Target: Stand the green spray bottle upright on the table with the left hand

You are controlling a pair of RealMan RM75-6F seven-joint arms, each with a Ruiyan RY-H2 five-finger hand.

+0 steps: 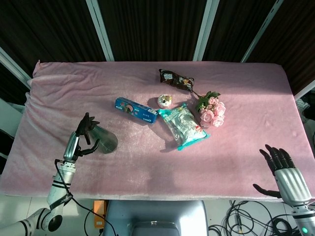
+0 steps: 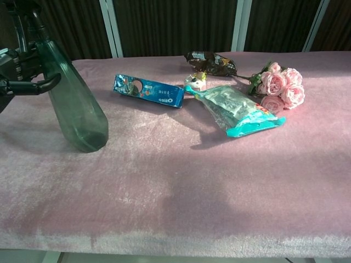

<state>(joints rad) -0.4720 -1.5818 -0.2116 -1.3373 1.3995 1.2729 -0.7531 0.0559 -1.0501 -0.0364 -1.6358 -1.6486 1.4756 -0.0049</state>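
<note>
The green spray bottle [image 2: 74, 104] stands on its base at the left of the pink table, its dark trigger head leaning slightly left; from above, the bottle [image 1: 104, 140] shows as a dark green body. My left hand [image 1: 83, 137] is letting go of it at the neck: the thumb still curls near the neck and the fingers [image 2: 19, 61] have opened away from it. In the head view those fingers reach up, spread apart. My right hand [image 1: 281, 168] hovers open off the table's near right corner, far from the bottle.
A blue cookie box [image 1: 136, 110], a small round cake [image 1: 165, 101], a teal snack bag [image 1: 184, 125], a dark wrapper [image 1: 175, 79] and pink roses [image 1: 211, 110] lie mid-table, right of the bottle. The table's front edge [image 2: 175, 246] is close.
</note>
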